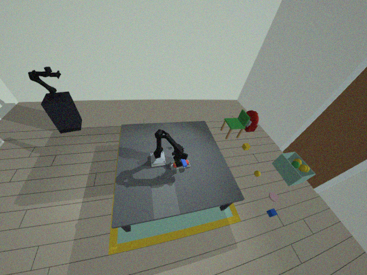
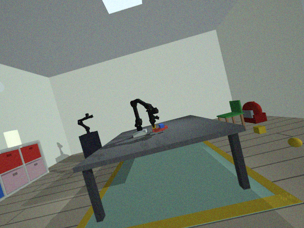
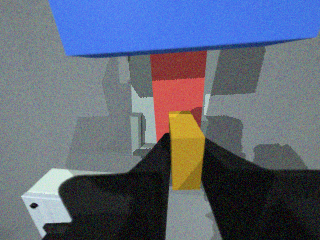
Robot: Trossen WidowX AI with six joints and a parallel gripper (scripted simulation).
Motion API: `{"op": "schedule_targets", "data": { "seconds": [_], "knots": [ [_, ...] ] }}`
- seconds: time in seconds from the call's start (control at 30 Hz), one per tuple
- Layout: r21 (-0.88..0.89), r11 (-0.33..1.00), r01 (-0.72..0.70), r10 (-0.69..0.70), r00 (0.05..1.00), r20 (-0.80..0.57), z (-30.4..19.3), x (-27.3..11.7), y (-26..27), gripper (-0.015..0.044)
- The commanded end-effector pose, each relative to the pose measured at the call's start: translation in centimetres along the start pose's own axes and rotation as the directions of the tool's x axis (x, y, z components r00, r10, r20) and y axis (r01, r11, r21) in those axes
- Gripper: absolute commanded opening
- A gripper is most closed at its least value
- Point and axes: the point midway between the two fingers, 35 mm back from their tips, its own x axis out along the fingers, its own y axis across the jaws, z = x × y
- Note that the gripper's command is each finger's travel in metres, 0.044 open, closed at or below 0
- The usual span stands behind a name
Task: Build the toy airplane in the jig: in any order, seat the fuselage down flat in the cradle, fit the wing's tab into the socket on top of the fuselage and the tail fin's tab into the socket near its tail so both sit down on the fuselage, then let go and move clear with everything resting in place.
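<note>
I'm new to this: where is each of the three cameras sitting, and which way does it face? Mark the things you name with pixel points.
Top: high above the floor, looking down at a slant on the dark table (image 1: 201, 183) (image 2: 196, 133); it shows the whole working arm (image 1: 159, 145) (image 2: 136, 114).
Exterior: low beside the table, tilted, looking across it; the whole arm shows.
Wrist: near the arm's end, looking past its dark fingers (image 1: 178, 163) (image 2: 154, 126) at a yellow piece (image 3: 187, 150) between them.
All three share the blue piece (image 1: 184, 162) (image 2: 161, 125) (image 3: 185, 25).
</note>
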Motion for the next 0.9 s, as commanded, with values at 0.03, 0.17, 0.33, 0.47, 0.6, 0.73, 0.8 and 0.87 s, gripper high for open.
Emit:
{"op": "schedule_targets", "data": {
  "seconds": [0.03, 0.17, 0.33, 0.47, 0.6, 0.73, 0.8, 0.87],
  "knots": [
    [0.0, 1.0, 0.0, 0.0, 1.0, 0.0, 0.0, 0.0, 0.0, 0.0131],
    [0.0, 1.0, 0.0, 0.0, 1.0, 0.0, 0.0, 0.0, 0.0, 0.0236],
    [0.0, 1.0, 0.0, 0.0, 1.0, 0.0, 0.0, 0.0, 0.0, 0.026],
    [0.0, 1.0, 0.001, -0.001, 1.0, 0.001, 0.1, -1.0, -0.1, 0.026],
    [-0.001, 1.0, 0.002, -0.002, 1.0, 0.003, 0.2, -6.9, -0.2, 0.026],
    [-0.002, 1.0, 0.002, -0.002, 1.0, 0.004, 0.0, -9.2, 0.0, 0.026],
    [-0.002, 1.0, 0.002, -0.002, 1.0, 0.004, 0.3, -9.2, -0.3, 0.026],
    [-0.002, 1.0, 0.002, -0.002, 1.0, 0.004, 0.3, -9.2, -0.3, 0.026]
  ]
}}
